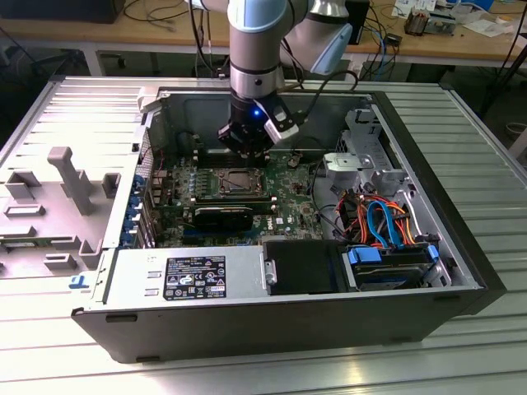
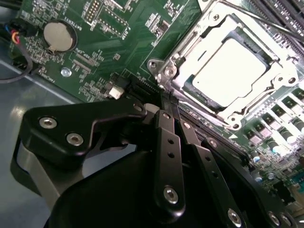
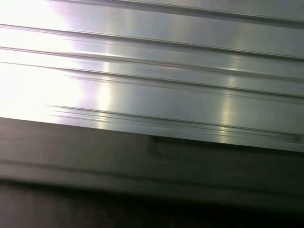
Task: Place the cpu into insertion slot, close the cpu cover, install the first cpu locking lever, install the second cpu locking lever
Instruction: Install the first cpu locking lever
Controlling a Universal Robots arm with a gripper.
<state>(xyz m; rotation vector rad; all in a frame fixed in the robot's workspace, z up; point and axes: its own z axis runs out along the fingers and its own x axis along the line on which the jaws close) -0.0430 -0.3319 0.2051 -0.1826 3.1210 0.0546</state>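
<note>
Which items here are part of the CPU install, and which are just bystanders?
Job:
- cpu, seated in the insertion slot
- cpu cover, down around the cpu
- gripper, beside the socket

Bystanders:
- coin battery
- power supply
- drive cables
- grey tray

Exterior view evenly lit, case interior dimmer. In second wrist view, glare blows out cpu point(image 2: 231, 65) top; my hand point(image 2: 164, 107) close, dark, soft-focused. In first wrist view, ribbed surface point(image 3: 152, 71) overexposed, streaky, dark band below blurred.
</note>
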